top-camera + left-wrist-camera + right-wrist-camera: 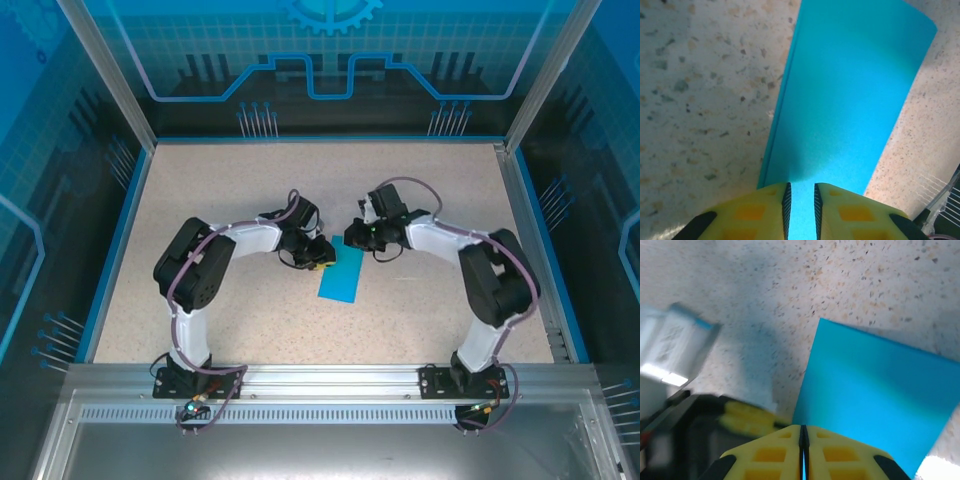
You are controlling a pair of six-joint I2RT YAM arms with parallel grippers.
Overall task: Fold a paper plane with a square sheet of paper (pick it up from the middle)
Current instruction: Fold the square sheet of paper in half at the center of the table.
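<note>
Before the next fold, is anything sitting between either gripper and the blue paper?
Nothing visible. The left gripper stands slightly open over the blue paper at its end, the right gripper is nearly shut at its edge, with speckled table beside it.

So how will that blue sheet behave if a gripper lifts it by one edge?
Probably floppy: the sheet of paper is thin, and its far corner looks curled in the left wrist view. Likely very light, so a push should slide it across the table. The doubled layer along one edge may stiffen it slightly.
</note>
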